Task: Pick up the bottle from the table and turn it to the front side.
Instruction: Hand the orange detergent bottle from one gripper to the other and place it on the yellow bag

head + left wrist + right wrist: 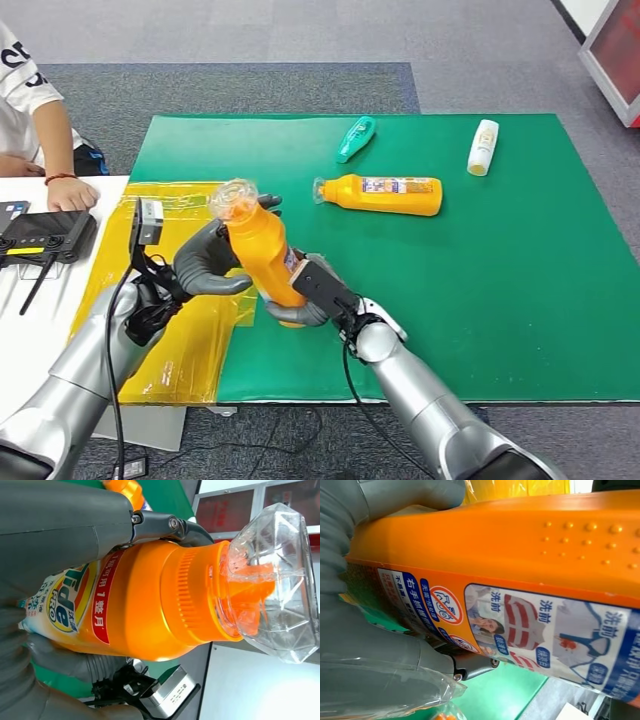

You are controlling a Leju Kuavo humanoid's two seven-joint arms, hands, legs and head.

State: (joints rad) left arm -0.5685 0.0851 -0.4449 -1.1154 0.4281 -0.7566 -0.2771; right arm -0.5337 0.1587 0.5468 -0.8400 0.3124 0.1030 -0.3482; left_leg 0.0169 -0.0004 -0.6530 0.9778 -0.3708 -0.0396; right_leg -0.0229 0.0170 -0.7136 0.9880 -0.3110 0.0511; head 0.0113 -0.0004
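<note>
While right hand grips orange bottle (258, 250) above green mat (490, 300), you read "Tide PRO" on front label (68, 605); left hand (207, 262) is open beside upper body, right hand (306, 305) grips base.

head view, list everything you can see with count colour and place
held bottle: 1, orange with clear cap, lifted over the mat's near left part, right hand holding it, left hand open around it
lying bottle: 1, orange, mid mat
teal bottle: 1, far mat
white bottle: 1, far right mat
mat: 1, green
sheet: 1, yellow, left of mat
black device: 1, white table, left
person's hand: 1, far left
left hand: grey, open beside bottle
right hand: grey, grips bottle's base
</note>
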